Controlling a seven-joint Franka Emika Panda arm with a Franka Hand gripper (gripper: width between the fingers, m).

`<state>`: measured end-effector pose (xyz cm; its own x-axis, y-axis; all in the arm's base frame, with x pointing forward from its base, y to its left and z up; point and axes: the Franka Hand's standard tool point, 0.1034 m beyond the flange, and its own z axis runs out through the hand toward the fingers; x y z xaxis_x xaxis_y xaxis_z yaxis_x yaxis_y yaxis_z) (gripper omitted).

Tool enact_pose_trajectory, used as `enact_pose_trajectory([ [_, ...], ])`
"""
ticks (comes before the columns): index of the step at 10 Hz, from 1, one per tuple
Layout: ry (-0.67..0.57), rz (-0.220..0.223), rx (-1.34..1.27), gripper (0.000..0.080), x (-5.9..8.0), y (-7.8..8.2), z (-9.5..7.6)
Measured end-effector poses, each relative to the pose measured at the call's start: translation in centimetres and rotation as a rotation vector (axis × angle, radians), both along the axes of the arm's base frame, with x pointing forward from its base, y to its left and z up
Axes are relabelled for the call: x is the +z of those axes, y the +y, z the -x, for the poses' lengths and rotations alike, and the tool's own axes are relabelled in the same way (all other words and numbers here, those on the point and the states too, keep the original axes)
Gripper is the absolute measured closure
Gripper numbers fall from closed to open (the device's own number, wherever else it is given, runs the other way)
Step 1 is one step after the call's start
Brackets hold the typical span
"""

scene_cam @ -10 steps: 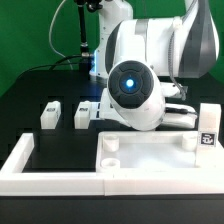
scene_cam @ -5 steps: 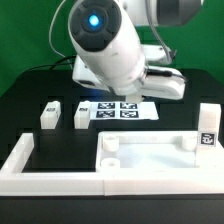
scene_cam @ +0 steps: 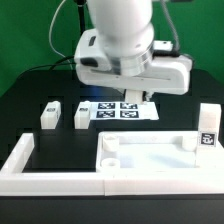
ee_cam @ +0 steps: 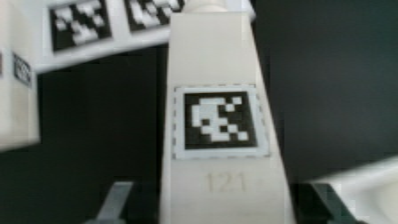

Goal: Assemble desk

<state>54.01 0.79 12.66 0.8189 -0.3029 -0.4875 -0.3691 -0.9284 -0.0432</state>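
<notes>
My claw clamped on leg, exterior frame centre; I'd hold it vertical, lower squarely into panel socket.

White rimmed panel flat, one tagged leg — upright, two lying

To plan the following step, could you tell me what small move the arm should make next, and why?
Probably carry the leg to the panel: the wrist view shows the leg centred between the jaws, near the marker board, and they already grip it.
</notes>
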Motion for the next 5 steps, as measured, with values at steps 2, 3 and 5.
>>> enact_pose_trajectory([
  [2,-0.291,0.078,-0.062,0.0511,3.2,-1.8,-5.3],
  [3,-0.371,0.096,-0.072,0.0511,3.2,-1.8,-4.9],
  [5,-0.492,0.13,-0.073,0.0511,3.0,-1.4,-5.8],
])
